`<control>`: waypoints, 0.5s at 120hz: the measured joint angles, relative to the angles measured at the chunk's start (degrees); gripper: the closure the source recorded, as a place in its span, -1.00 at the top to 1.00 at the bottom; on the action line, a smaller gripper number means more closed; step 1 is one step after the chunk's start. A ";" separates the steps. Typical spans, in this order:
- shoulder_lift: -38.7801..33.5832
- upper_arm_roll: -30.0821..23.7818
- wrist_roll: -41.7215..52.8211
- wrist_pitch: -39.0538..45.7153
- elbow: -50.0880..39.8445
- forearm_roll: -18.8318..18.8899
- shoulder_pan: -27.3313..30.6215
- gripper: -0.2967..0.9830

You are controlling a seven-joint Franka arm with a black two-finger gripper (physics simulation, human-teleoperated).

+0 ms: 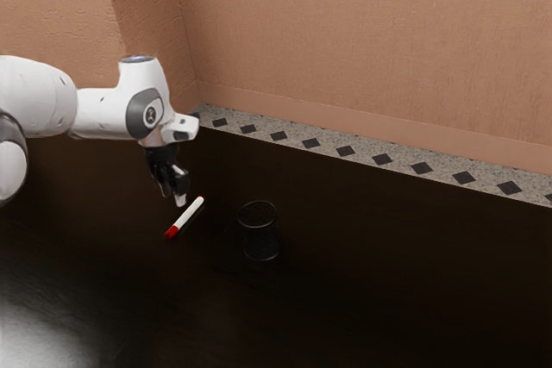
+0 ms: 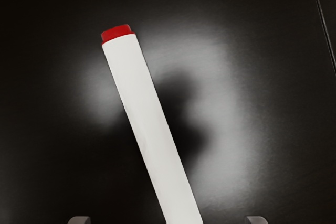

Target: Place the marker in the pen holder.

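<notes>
Lying on dark tabletop (image 1: 388, 282) (glossy): 1 marker (image 1: 187, 215); tan walls (image 1: 371, 49) beyond.

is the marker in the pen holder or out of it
Out: the marker lies on the table, apart from the pen holder.

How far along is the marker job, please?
The approach looks mostly done: the open hand hovers by the red-and-white marker on the dark table. Nothing is gripped yet. Left: grasping, lifting and lowering it into the black pen holder standing nearby.
</notes>
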 joint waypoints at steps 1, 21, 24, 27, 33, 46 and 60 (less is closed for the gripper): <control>0.24 0.01 -0.07 0.06 0.02 -0.32 0.00 0.01; 4.07 0.04 -1.27 2.08 2.74 -3.70 -0.37 -0.08; 4.49 0.04 -1.43 2.29 3.30 -3.89 -0.35 -0.08; 5.03 0.04 -1.58 2.48 3.91 -4.04 -0.27 -0.09; 6.03 0.04 -1.84 2.80 4.89 -4.29 -0.14 -0.10; 8.96 0.04 -2.32 3.27 8.33 -4.64 0.02 -0.10; 10.57 -0.02 -2.83 3.56 9.26 -5.01 0.10 -0.11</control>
